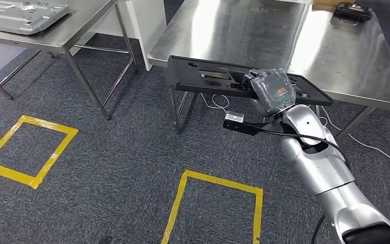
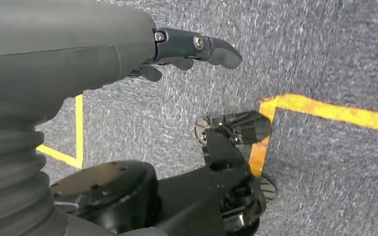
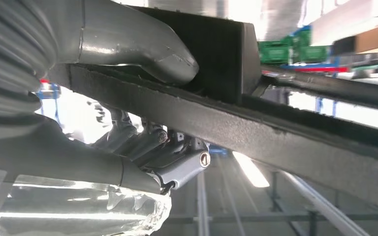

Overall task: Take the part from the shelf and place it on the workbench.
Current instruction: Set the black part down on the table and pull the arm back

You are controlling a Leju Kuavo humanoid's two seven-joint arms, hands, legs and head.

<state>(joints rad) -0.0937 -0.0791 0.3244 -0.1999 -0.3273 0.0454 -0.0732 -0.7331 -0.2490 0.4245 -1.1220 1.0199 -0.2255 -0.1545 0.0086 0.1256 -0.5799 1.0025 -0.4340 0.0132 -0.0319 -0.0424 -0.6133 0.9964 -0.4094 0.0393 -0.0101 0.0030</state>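
Right hand (image 1: 270,90) grips the black flat part (image 1: 208,76) at the steel worktop (image 1: 264,35) edge, seemingly above it; left hand (image 2: 187,49) hangs loosely spread.

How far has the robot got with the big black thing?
Done: the flat black plastic part is off the shelf. In hand: the right hand grips its edge, holding it in front of the shiny steel workbench. Left: setting it down on top. The left hand hangs free.
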